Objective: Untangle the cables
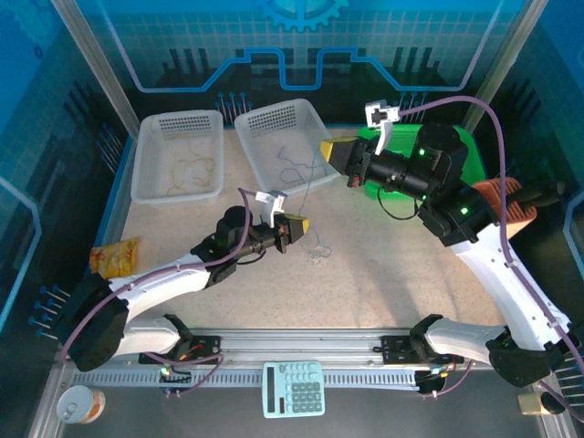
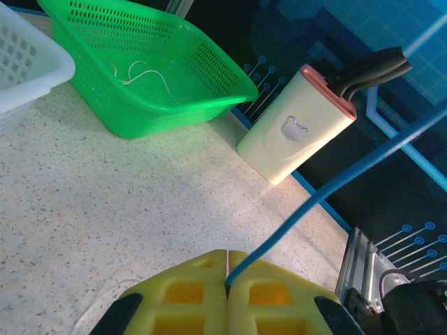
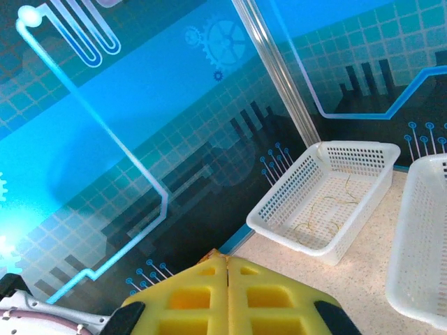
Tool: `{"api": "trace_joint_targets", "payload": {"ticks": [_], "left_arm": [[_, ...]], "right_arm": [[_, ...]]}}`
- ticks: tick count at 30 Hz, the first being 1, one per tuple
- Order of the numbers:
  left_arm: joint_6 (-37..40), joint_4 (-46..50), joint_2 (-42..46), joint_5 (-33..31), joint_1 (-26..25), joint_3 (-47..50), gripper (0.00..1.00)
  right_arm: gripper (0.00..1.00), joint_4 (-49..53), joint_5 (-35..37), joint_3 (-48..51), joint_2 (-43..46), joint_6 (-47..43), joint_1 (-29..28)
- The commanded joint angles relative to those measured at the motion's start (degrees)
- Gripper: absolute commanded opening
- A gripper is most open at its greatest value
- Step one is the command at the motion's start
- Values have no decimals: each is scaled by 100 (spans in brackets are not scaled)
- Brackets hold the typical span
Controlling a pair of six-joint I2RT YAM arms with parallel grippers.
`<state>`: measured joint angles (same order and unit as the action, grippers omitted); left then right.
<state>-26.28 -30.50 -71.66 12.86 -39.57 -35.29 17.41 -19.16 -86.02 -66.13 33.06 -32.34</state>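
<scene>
Stretching taut up-right at mid-frame, blue cable point(image 1: 313, 192) runs btwn L gripper point(image 1: 302, 224), clenched on its low end, and R gripper point(image 1: 328, 152), apparently clenched on top end; whitish cable point(image 1: 318, 250) lies just below.

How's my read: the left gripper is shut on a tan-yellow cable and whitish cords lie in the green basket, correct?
Not quite. The cable pinched in the left gripper is blue, not tan-yellow; the left wrist view shows it leaving the shut jaws. Whitish cords do lie in the green basket.
</scene>
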Motion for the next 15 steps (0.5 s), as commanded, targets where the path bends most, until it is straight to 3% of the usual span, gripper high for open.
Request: {"api": "trace_joint_targets", "payload": {"ticks": [1,7,15], "left_arm": [[30,132,224,-194,-17,-251,0],[-71,108,472,-211,-21,-662,0],[-1040,-622,495,106,80,-1089,0]], "right_arm": [[0,-423,-106,-66,159,77,111],[0,-475,-10,431,280,96,221],[0,-389,227,1192,342,-38,254]]}}
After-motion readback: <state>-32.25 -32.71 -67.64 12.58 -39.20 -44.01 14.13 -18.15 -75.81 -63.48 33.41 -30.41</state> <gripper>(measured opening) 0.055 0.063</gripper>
